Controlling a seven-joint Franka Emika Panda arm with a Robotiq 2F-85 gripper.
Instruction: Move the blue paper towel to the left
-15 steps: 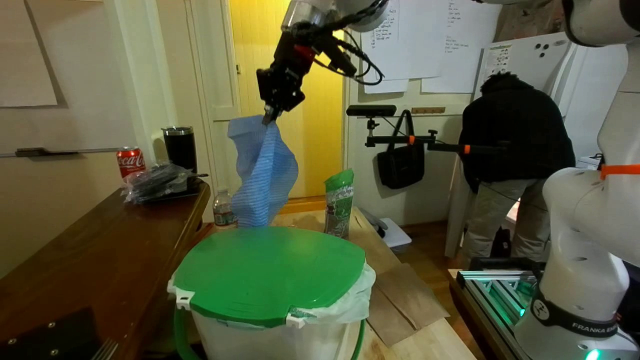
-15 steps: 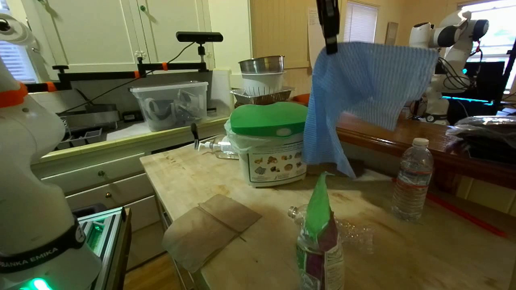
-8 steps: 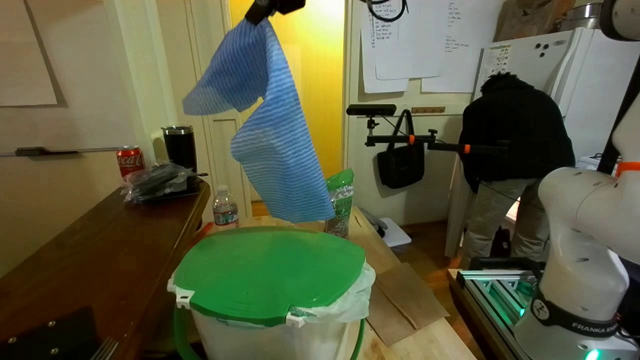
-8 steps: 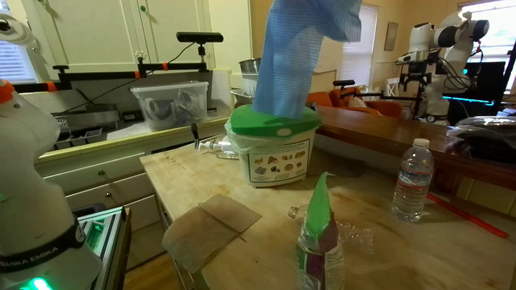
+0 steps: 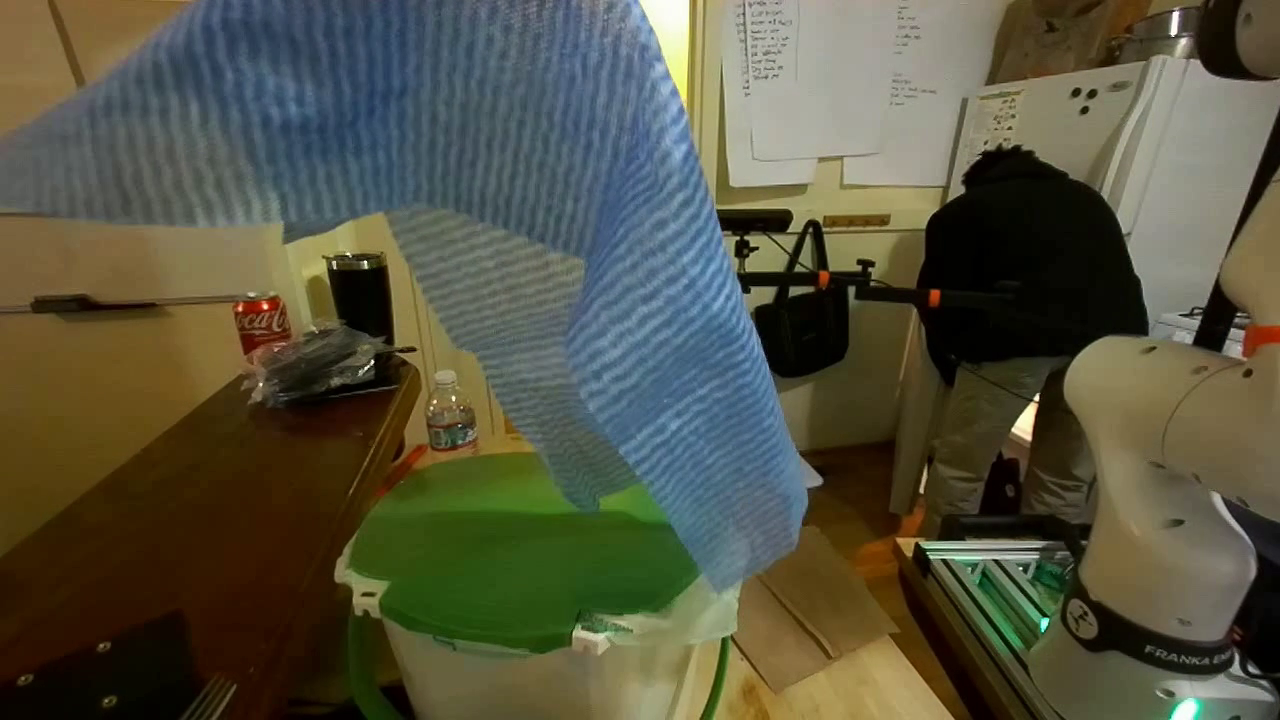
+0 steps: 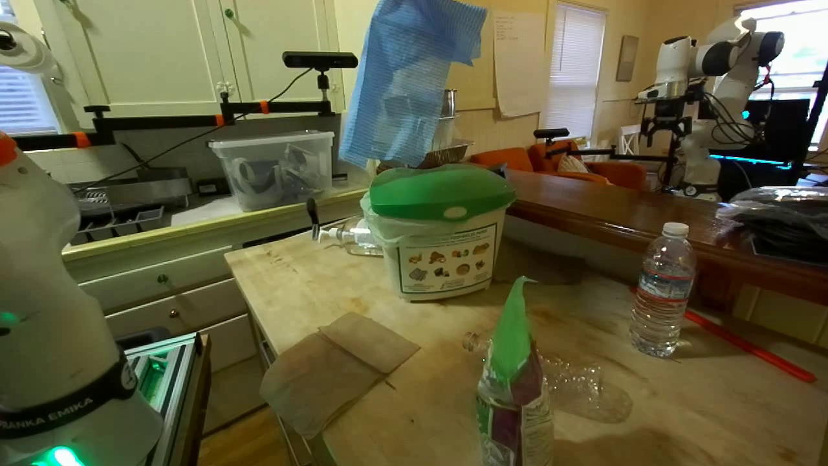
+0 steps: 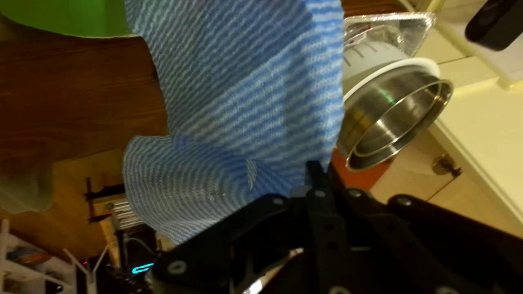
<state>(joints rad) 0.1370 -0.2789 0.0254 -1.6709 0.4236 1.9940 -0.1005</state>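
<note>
rn gripper [image 7: 324, 171] has the blue paper towel [image 7: 245, 106] pinched, w/ it hanging higher than the green-lidded bin [image 6: 446, 255].

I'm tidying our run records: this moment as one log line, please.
claw: closed on blue paper towel | state: hanging in folds | green lid: on bin | towel-lid contact: unclear | release: not yet

Blue paper towel [image 5: 540, 170]; striped, aloft in folds

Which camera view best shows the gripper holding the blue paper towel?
The wrist view: the gripper fills much of its lower right, shut on the blue paper towel. Both exterior views miss that gripper; there the towel runs past the top edge.
</note>
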